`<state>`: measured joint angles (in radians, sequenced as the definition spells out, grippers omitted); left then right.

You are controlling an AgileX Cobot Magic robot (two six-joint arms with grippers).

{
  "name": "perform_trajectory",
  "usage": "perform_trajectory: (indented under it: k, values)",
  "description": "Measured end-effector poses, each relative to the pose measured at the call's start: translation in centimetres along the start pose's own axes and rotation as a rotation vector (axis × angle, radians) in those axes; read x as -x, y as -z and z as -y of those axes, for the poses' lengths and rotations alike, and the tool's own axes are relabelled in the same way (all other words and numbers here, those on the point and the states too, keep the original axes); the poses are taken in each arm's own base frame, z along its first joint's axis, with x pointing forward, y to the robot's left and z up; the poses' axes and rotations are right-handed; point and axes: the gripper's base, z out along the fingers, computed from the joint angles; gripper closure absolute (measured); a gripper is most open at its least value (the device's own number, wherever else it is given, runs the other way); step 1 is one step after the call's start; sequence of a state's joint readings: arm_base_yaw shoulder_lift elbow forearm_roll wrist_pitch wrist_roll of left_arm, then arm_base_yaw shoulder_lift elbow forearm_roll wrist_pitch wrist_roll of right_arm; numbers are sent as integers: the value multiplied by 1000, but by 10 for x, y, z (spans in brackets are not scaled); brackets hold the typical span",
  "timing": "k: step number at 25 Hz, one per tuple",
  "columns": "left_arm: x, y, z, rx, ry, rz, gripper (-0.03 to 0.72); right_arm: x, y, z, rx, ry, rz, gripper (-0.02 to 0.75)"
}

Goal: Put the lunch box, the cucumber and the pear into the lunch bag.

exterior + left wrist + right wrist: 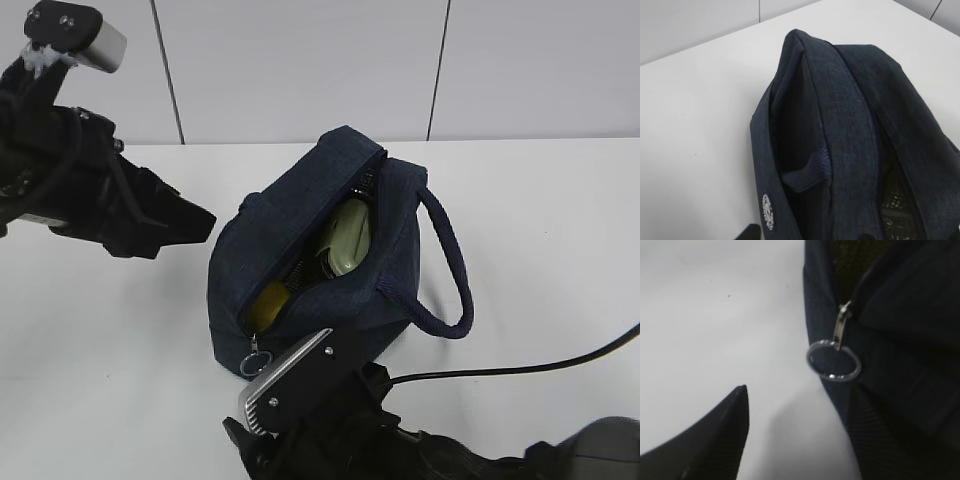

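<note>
The navy lunch bag (300,215) stands mid-table with its top zipper open. Inside it I see the sage-green lid of the lunch box (347,238), the yellow pear (265,305) at the near end, and a dark strip between them that looks like the bag's mesh lining. My left gripper (195,222) hovers left of the bag, open and empty; in the left wrist view (807,235) only its tips show, over the bag's side (840,125). My right gripper (800,440) is open just below the metal ring pull (834,360), not touching it.
The bag's loop handle (450,270) hangs out to the right. The ring pull (255,360) dangles at the bag's near corner, right by my right wrist camera housing (290,380). A black cable (520,368) runs above the white table at the right.
</note>
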<state>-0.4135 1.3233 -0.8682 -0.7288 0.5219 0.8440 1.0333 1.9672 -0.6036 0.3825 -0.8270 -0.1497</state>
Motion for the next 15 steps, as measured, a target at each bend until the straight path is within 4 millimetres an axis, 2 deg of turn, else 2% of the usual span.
perform_trajectory:
  k: [10, 15]
  values:
    - [1, 0, -1, 7, 1, 7, 338, 14, -14, 0, -49, -49, 90, 258]
    - [1, 0, -1, 8, 2, 9, 338, 12, -16, -2, -31, -47, 75, 258]
